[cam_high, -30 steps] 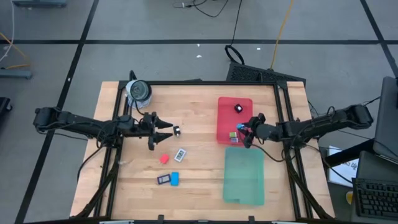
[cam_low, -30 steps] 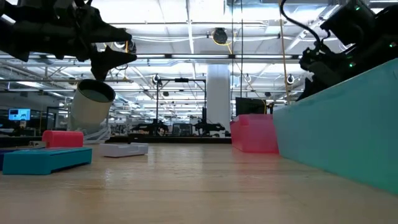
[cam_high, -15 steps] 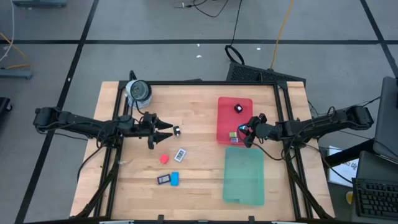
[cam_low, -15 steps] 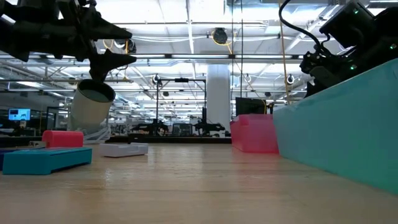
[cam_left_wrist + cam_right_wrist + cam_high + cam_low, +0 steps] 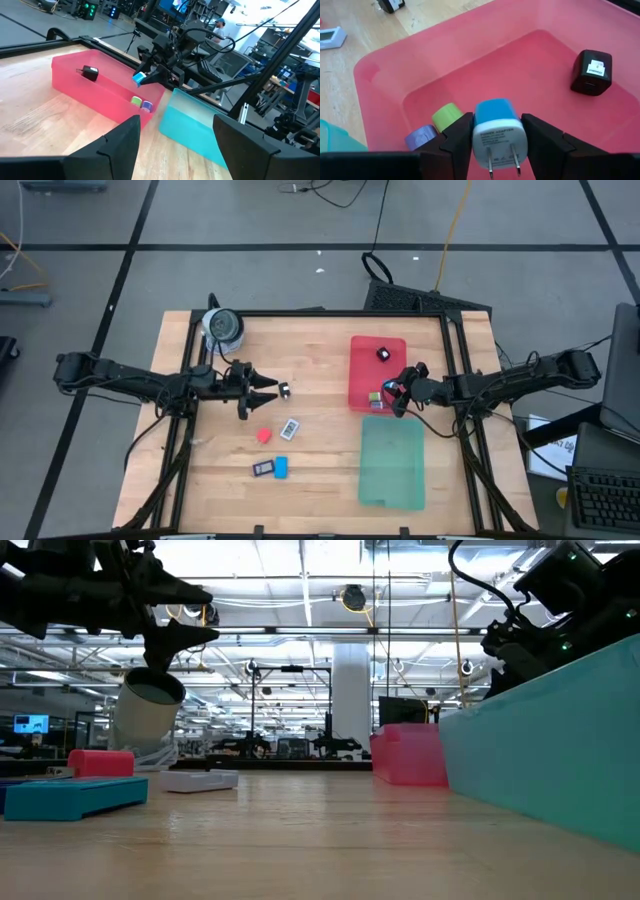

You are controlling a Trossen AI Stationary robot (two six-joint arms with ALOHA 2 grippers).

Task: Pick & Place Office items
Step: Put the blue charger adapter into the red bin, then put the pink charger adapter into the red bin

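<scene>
A wooden bench (image 5: 320, 460) seen from above, with a robot arm at each side. The right hand (image 5: 495, 142) hangs over the red tray (image 5: 530, 60), its two fingers pressed on a blue plug adapter (image 5: 497, 131) whose prongs point toward the camera. Below it in the tray lie a green piece (image 5: 446, 115), a purple piece (image 5: 421, 137) and a black adapter (image 5: 590, 72). The left hand (image 5: 275, 389) hovers above the bench with its fingers apart, beside a small black item (image 5: 285, 390). Near the bench's left front lie a white tag (image 5: 290, 428), a red piece (image 5: 264, 436), a blue bar (image 5: 281, 468) and a dark block (image 5: 262, 469). A green tray (image 5: 392, 462) sits just in front of the red one.
</scene>
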